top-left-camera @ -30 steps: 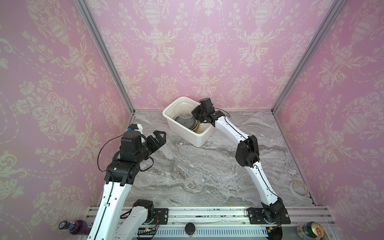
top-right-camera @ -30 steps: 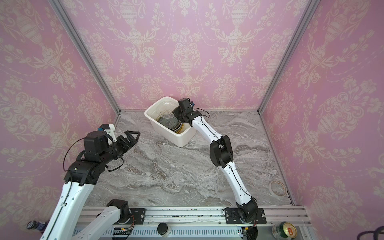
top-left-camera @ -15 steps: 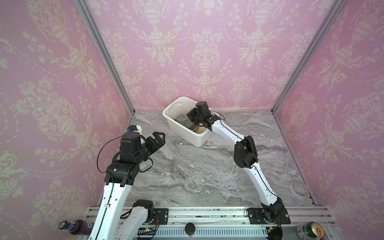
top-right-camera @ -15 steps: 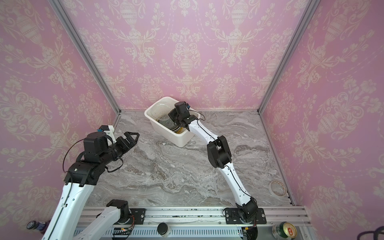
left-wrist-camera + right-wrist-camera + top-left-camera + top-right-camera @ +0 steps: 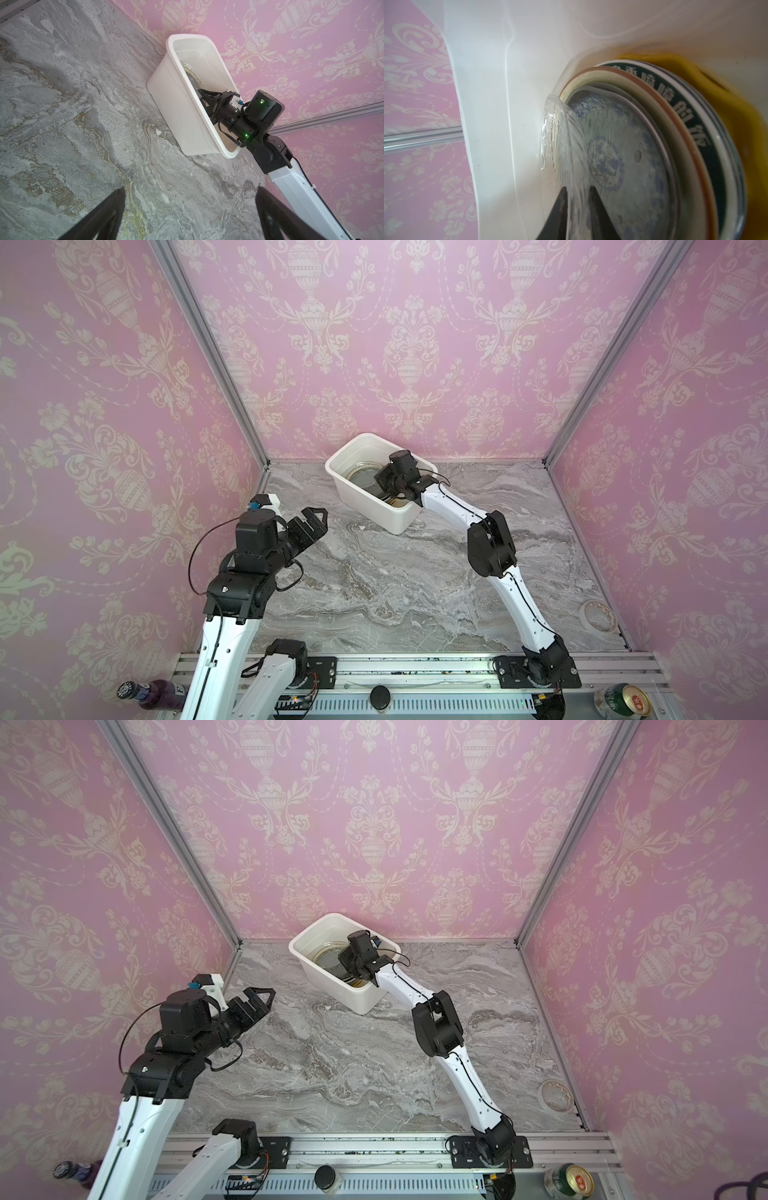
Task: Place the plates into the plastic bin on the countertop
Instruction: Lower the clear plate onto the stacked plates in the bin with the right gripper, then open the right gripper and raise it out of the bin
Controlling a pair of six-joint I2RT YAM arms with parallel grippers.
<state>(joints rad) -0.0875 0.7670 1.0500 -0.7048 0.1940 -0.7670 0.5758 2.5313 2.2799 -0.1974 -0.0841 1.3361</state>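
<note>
Your right claw (image 5: pixel 577 188) straddled the rim of the glass plate (image 5: pixel 566 141) inside the bin (image 5: pixel 365 497) | clenched or released: you couldn't tell | other plates (image 5: pixel 685 116) half-hidden behind | left claw (image 5: pixel 316 522) spread wide above the tabletop (image 5: pixel 395 593)

Staged booth; wallpaper panels (image 5: pixel 395 344), marble countertop (image 5: pixel 395 572)

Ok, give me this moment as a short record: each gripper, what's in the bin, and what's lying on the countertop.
left gripper: open, empty, raised over the countertop, apart from the plastic bin
right gripper: inside the bin, fingers either side of the glass plate rim; grip unclear
bin contents: glass plate over blue patterned plate, cream plate, dark-rimmed plate, yellow plate
countertop: tape roll near right edge
</note>
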